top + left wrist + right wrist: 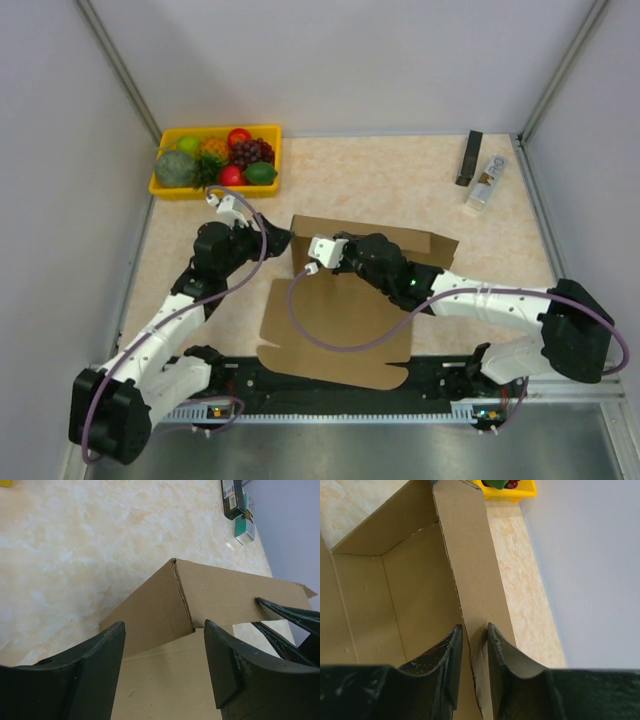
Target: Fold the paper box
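Note:
The paper box is brown corrugated cardboard in the middle of the table, with its back and side walls raised and a flat flap lying toward me. My left gripper hovers at the box's back left corner. In the left wrist view the left gripper is open wide at the raised corner of the box, with the wall edge between its fingers. My right gripper reaches in from the right. In the right wrist view the right gripper straddles the top edge of an upright wall, its jaws slightly apart and not pinching the wall.
A yellow tray of fruit sits at the back left, close behind the left gripper. A black bar and a small clear pack lie at the back right. Grey enclosure walls ring the table.

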`<state>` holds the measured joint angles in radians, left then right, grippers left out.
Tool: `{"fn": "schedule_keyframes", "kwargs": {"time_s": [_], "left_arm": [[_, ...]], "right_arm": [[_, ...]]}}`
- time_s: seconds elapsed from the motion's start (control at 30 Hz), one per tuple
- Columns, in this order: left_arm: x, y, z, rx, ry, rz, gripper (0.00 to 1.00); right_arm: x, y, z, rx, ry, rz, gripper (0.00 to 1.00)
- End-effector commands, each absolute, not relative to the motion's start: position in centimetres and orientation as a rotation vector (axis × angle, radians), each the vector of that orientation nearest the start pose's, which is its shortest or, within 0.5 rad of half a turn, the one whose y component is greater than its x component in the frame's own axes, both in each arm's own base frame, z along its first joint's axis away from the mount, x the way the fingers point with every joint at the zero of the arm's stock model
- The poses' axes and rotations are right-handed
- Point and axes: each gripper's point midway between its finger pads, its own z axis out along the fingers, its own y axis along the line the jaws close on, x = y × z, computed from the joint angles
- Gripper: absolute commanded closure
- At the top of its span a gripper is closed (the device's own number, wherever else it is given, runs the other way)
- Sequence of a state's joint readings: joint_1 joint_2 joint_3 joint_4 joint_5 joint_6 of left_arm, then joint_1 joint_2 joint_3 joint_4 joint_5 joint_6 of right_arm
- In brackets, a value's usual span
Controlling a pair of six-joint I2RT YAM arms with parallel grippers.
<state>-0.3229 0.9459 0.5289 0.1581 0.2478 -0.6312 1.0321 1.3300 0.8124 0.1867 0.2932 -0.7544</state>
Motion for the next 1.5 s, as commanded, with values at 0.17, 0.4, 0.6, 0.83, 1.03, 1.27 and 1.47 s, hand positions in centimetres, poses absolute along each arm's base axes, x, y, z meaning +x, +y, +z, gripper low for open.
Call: {"fn": "schedule_keyframes", "kwargs": {"time_s": [0.17,0.4,0.6,0.83,1.03,1.27,1.47], "left_arm": [[28.3,-14.6,21.2,-0.057,1.899,-0.736,0.28],[26.7,-12.9,19.7,-0.072,1.928,-0.657,0.31],[25.5,-13.2,19.4,-0.045,1.945,-0.691,0.33],[24.1,-12.9,20.2,0.001,1.944,-0.678,0.33],[23.0,-12.9,20.0,0.004,1.979,-0.691,0.27],[22.6,-13.2,18.7,-0.046,2.011,-0.734,0.27],[24.0,-14.6,18.5,-0.038,1.986,-0.812,0.4]], "right_arm": [[30.1,30.5,18.8,-1.256,1.436,-0.189,0.62],[32.2,30.0,19.5,-1.19,1.514,-0.17,0.59],[34.7,30.2,18.4,-1.212,1.599,-0.19,0.59],[37.0,29.5,17.2,-1.185,1.685,-0.131,0.59],[37.3,29.5,16.2,-1.209,1.703,-0.143,0.6],[37.2,29.3,15.5,-1.207,1.727,-0.12,0.62],[36.5,29.4,16.5,-1.199,1.707,-0.079,0.66]]}}
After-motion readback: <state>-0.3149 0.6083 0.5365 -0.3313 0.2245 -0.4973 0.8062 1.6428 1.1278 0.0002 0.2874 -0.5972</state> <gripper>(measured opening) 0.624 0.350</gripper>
